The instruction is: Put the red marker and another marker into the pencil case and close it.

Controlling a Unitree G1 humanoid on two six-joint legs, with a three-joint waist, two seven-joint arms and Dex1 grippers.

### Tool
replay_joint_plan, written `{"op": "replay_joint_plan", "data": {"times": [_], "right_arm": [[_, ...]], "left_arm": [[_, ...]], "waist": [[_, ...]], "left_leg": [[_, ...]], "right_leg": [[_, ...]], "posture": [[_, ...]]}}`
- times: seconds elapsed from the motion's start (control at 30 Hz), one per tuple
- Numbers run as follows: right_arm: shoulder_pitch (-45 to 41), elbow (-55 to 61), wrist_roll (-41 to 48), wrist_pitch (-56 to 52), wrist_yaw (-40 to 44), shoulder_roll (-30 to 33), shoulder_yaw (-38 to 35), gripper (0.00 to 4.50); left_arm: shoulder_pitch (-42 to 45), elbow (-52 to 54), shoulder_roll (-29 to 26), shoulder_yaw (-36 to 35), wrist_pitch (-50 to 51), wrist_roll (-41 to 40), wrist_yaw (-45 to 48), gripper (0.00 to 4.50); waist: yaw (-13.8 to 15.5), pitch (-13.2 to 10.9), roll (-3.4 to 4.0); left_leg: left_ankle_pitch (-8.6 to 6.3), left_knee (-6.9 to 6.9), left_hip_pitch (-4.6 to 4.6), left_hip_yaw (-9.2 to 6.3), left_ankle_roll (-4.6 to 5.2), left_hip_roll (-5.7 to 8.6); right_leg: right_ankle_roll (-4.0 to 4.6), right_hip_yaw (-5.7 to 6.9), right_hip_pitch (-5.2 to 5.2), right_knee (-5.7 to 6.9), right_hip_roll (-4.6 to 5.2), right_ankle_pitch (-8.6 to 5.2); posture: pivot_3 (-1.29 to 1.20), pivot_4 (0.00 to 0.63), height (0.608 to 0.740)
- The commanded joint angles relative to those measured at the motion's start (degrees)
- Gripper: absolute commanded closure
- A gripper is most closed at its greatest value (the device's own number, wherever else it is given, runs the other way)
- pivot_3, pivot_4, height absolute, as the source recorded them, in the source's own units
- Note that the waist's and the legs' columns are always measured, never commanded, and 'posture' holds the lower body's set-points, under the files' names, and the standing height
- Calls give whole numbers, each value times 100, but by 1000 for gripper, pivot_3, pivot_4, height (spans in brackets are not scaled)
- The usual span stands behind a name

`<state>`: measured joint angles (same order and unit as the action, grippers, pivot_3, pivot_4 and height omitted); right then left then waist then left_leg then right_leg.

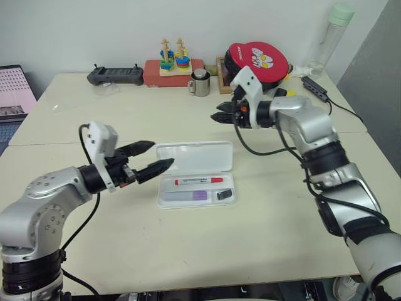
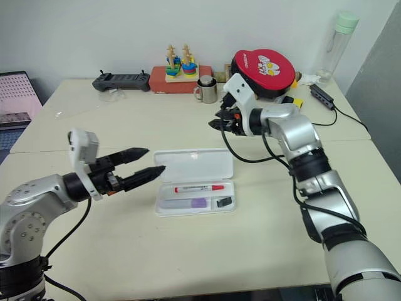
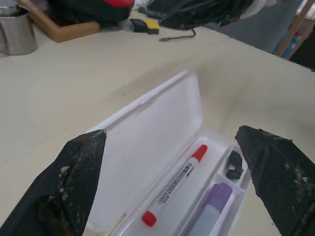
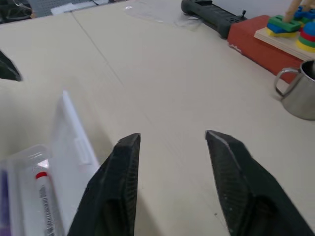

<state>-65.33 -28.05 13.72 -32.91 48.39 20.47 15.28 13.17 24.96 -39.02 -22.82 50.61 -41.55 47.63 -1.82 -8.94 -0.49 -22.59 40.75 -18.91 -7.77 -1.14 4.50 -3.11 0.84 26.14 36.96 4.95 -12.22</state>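
Note:
The pencil case (image 1: 194,157) lies open mid-table, its white lid tilted up at the back of the tray. Inside the tray the red marker (image 1: 198,180) lies along the back, and the purple marker (image 1: 188,195) lies in front of it beside a small black piece (image 1: 223,195). My left gripper (image 1: 161,154) hovers just left of the case, open and empty, fingers pointing at it. My right gripper (image 1: 217,111) hangs above the table behind the case, fingers apart with nothing between them. The left wrist view looks down on the red marker (image 3: 176,184) and the purple marker (image 3: 211,206).
Along the table's far edge stand a metal cup (image 1: 200,83), a stacking toy on a red box (image 1: 173,63), a black controller (image 1: 115,75), a round red pouch (image 1: 257,59) and a clear bottle (image 1: 332,37). A black cable hub (image 1: 315,88) lies at the far right.

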Motion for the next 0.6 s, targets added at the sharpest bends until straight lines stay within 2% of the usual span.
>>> {"op": "replay_joint_plan", "data": {"times": [0.03,0.07,0.1,0.13,0.17,0.33,0.6], "right_arm": [[-366,-812,-440,419,52,-263,136,3673],[-386,-883,-489,427,156,-317,178,3772],[-398,-930,-528,440,242,-351,194,4225],[-366,-907,-597,416,380,-380,292,4437],[-343,-895,-655,403,476,-402,356,4489],[-84,-344,-739,298,1075,-415,610,4489],[777,1459,-703,-129,1938,-50,1072,4489]], "left_arm": [[-173,228,-224,-456,-13,-383,-1,0],[-247,243,-272,-473,-25,-399,0,0],[-289,252,-304,-473,-41,-425,-19,0],[-324,265,-358,-467,-20,-459,-44,0],[-349,272,-398,-462,-6,-489,-62,0],[-402,276,-679,-541,24,-721,-12,0],[-628,353,-1045,-400,20,-878,143,0]], "waist": [[-23,0,0],[-40,-1,1],[-44,-1,2],[-46,-3,4],[-51,-2,4],[-98,-3,5],[-110,-3,6]], "left_leg": [[0,-1,2,2,0,0],[0,-3,2,3,0,-1],[0,-3,1,3,-1,-1],[0,-3,1,2,0,0],[0,-3,-2,1,0,0],[-1,-4,0,-1,-1,-3],[-2,-5,2,-4,-3,-3]], "right_leg": [[0,-1,0,4,0,0],[1,-3,1,2,0,0],[1,-3,2,3,0,0],[1,-3,2,4,0,0],[1,-3,3,2,0,0],[1,-2,3,4,-1,0],[1,0,2,4,-1,0]], "posture": [[0,150,740],[0,150,740],[0,150,740],[0,150,740],[0,150,740],[0,150,740],[0,150,740]]}}
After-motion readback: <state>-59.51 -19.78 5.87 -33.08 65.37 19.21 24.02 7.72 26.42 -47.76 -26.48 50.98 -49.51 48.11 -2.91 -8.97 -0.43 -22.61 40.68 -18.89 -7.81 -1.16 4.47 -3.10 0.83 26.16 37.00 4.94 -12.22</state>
